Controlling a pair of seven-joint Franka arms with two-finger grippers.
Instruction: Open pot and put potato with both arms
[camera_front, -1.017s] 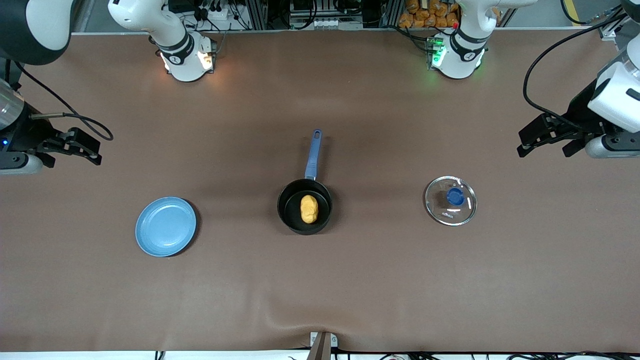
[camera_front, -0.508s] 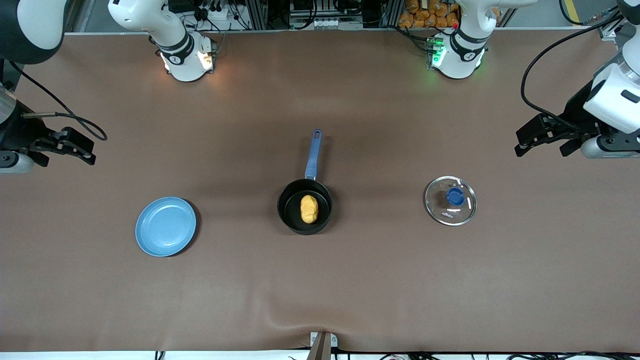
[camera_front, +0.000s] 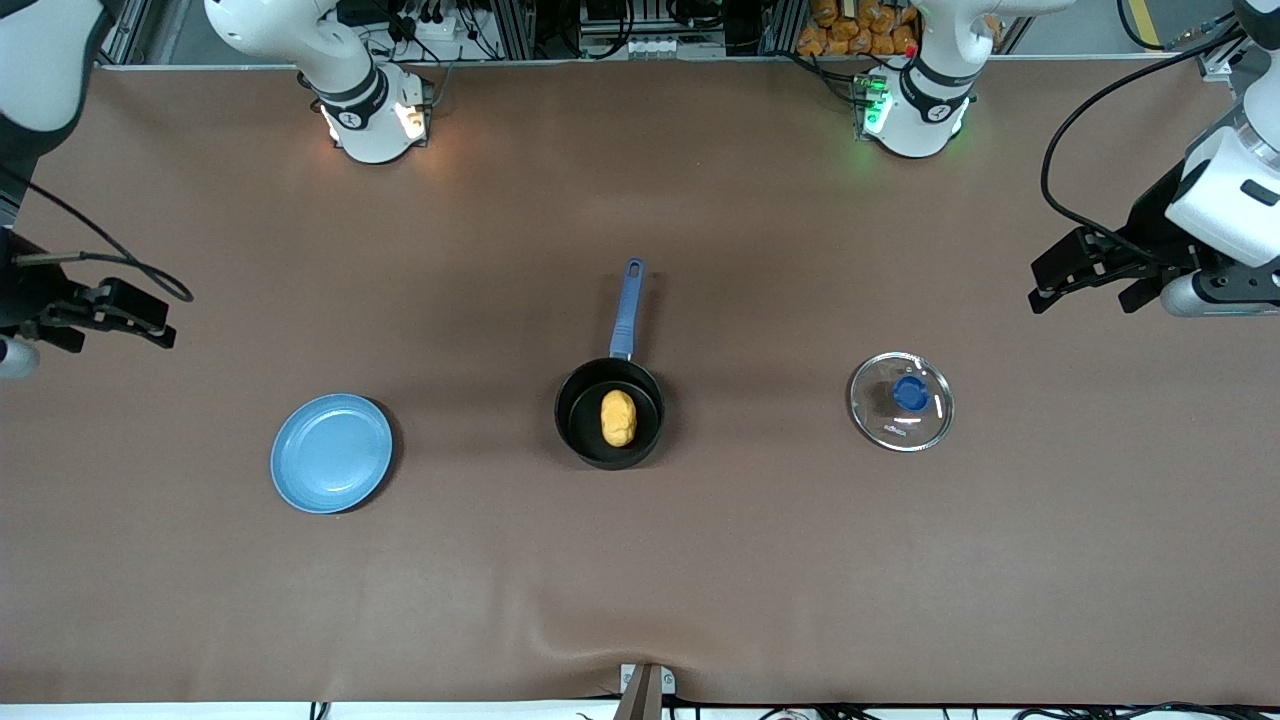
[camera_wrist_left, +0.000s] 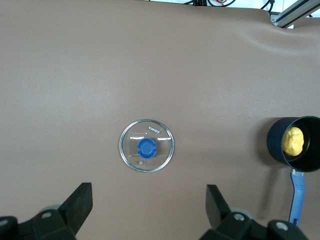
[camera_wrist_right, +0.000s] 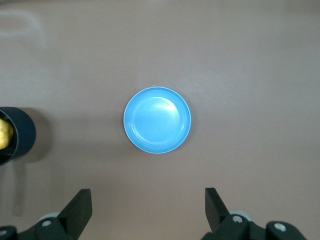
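The black pot (camera_front: 585, 412) with its long blue handle (camera_front: 626, 310) stands uncovered at the table's middle. The yellow potato (camera_front: 618, 417) lies inside it; both also show in the left wrist view, pot (camera_wrist_left: 280, 150) and potato (camera_wrist_left: 293, 141). The glass lid (camera_front: 901, 401) with a blue knob lies flat on the table toward the left arm's end. My left gripper (camera_front: 1085, 283) is open and empty, high over the table at that end. My right gripper (camera_front: 115, 325) is open and empty, high over the right arm's end. The pot's edge shows in the right wrist view (camera_wrist_right: 22, 137).
A flat light-blue plate (camera_front: 331, 452) lies empty toward the right arm's end, also in the right wrist view (camera_wrist_right: 157, 119). The lid shows in the left wrist view (camera_wrist_left: 146, 145). A small clamp (camera_front: 645, 685) sits at the table's near edge.
My right gripper has drawn away from the pot toward the right arm's end of the table. My left gripper has shifted very slightly. Pot, potato, lid and plate have not moved.
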